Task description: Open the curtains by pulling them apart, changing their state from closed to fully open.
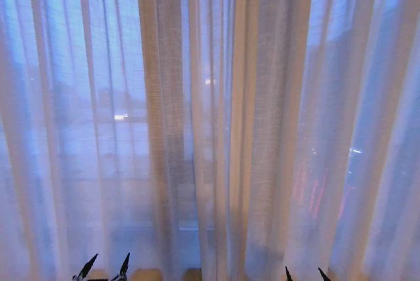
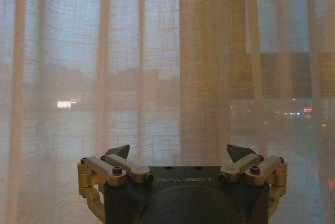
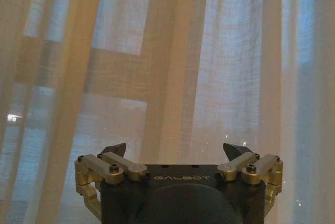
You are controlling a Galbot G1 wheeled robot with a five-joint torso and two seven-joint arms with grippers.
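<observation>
The curtains (image 1: 223, 123) hang closed straight ahead, folds running vertically, their central overlap between the left gripper (image 1: 105, 266) and right gripper (image 1: 306, 273), both spread open, holding nothing

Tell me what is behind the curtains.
Through the sheer curtains a window frame and dim buildings with scattered lights show faintly. Where the folds bunch thick in the middle, nothing behind can be made out.
</observation>
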